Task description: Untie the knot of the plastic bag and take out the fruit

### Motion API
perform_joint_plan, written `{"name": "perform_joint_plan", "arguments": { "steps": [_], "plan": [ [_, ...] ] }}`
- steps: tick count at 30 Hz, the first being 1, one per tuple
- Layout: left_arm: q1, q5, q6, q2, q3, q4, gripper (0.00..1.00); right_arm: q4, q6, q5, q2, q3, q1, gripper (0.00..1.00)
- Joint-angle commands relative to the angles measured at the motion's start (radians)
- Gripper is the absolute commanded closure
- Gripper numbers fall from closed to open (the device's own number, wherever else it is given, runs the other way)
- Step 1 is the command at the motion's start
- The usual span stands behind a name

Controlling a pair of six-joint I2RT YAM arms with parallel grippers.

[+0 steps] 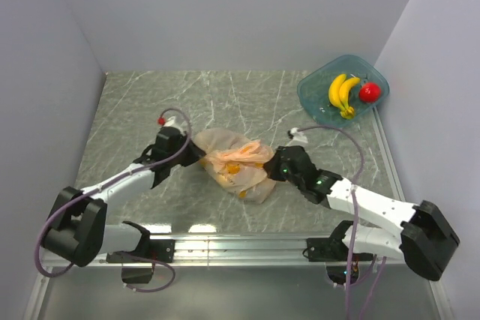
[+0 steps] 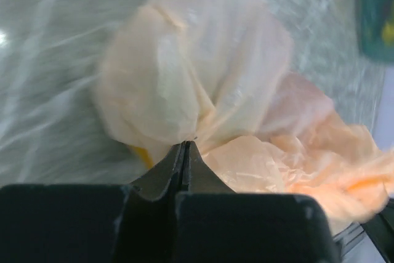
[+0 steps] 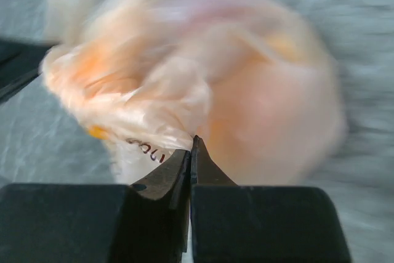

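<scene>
The pale orange plastic bag (image 1: 238, 164) lies bunched at the table's middle, between both arms. My left gripper (image 1: 196, 149) is at its left side, jaws shut on a pinch of the bag's film (image 2: 188, 133). My right gripper (image 1: 274, 162) is at its right side, jaws shut on another fold of the bag (image 3: 184, 130). Both wrist views are blurred. The knot cannot be made out among the crumpled folds. Something yellow-orange shows through the plastic (image 1: 233, 170); the fruit inside is otherwise hidden.
A teal clear tub (image 1: 322, 106) stands at the back right, holding yellow bananas (image 1: 342, 94) and a red fruit (image 1: 369, 92). White walls close in the left, back and right sides. A metal rail (image 1: 240, 243) runs along the near edge.
</scene>
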Motion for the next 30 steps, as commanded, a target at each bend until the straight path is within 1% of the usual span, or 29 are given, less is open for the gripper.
{"name": "perform_joint_plan", "arguments": {
  "steps": [1,3,6,7,9,10,11,12,13,14,16,17,18,19,20,21,22,23,24,25,26,28,29,30],
  "plan": [
    [0.106,0.007,-0.129,-0.088,-0.108,0.1,1.0,-0.022,-0.072,0.014,-0.107,-0.074,-0.117,1.0],
    [0.158,-0.007,-0.169,-0.139,-0.16,0.095,0.99,-0.022,-0.121,0.006,-0.147,-0.091,-0.159,1.0],
    [0.222,-0.048,-0.165,-0.293,-0.182,0.03,0.99,-0.031,-0.17,0.006,-0.169,-0.085,-0.187,1.0],
    [0.236,-0.059,-0.14,-0.321,-0.165,-0.028,0.99,-0.033,-0.188,0.011,-0.172,-0.077,-0.189,1.0],
    [0.264,-0.065,-0.102,-0.369,-0.136,-0.088,0.99,-0.033,-0.221,0.015,-0.172,-0.07,-0.19,1.0],
    [0.266,-0.092,-0.05,-0.403,-0.118,-0.122,0.99,-0.036,-0.239,0.011,-0.17,-0.062,-0.189,1.0],
    [0.264,-0.087,-0.016,-0.412,-0.072,-0.176,1.0,-0.042,-0.282,-0.001,-0.167,-0.039,-0.19,0.97],
    [0.266,-0.077,0.016,-0.415,-0.044,-0.202,0.99,-0.065,-0.305,-0.024,-0.166,-0.022,-0.189,0.9],
    [0.264,-0.056,0.074,-0.414,-0.018,-0.228,0.95,-0.08,-0.343,-0.037,-0.164,-0.004,-0.189,0.8],
    [0.264,-0.03,0.105,-0.411,0.029,-0.278,0.76,-0.1,-0.359,-0.049,-0.167,0.037,-0.189,0.58],
    [0.264,0.04,0.179,-0.406,0.074,-0.328,0.54,-0.168,-0.4,-0.058,-0.184,0.082,-0.181,0.4],
    [0.262,0.058,0.194,-0.408,0.112,-0.351,0.33,-0.188,-0.416,-0.054,-0.193,0.122,-0.158,0.28],
    [0.256,0.07,0.204,-0.421,0.129,-0.398,0.23,-0.226,-0.432,-0.046,-0.213,0.145,-0.141,0.24],
    [0.252,0.079,0.216,-0.432,0.143,-0.418,0.16,-0.244,-0.463,-0.026,-0.221,0.166,-0.117,0.21],
    [0.232,0.087,0.217,-0.444,0.166,-0.438,0.07,-0.266,-0.478,-0.017,-0.229,0.215,-0.073,0.18],
    [0.218,0.088,0.214,-0.47,0.175,-0.481,0.03,-0.301,-0.492,-0.015,-0.227,0.24,-0.042,0.16],
    [0.204,0.087,0.193,-0.483,0.18,-0.498,0.01,-0.316,-0.52,-0.011,-0.221,0.264,-0.014,0.15],
    [0.186,0.078,0.173,-0.496,0.174,-0.517,0.01,-0.33,-0.531,0.009,-0.213,0.31,0.013,0.14],
    [0.143,0.075,0.153,-0.522,0.165,-0.527,0.01,-0.353,-0.538,0.017,-0.183,0.332,0.067,0.14],
    [0.117,0.07,0.103,-0.533,0.151,-0.54,0.01,-0.363,-0.555,0.023,-0.164,0.35,0.081,0.14],
    [0.058,0.062,0.075,-0.544,0.118,-0.537,0.01,-0.369,-0.558,0.029,-0.123,0.384,0.096,0.14],
    [-0.007,0.058,-0.01,-0.566,0.081,-0.497,0.01,-0.363,-0.567,0.043,-0.085,0.404,0.115,0.14],
    [-0.07,0.053,-0.038,-0.567,0.052,-0.48,0.01,-0.352,-0.571,0.048,-0.048,0.415,0.116,0.14],
    [-0.101,0.032,-0.063,-0.563,0.042,-0.459,0.01,-0.329,-0.574,0.052,-0.028,0.42,0.115,0.14]
  ]
}}
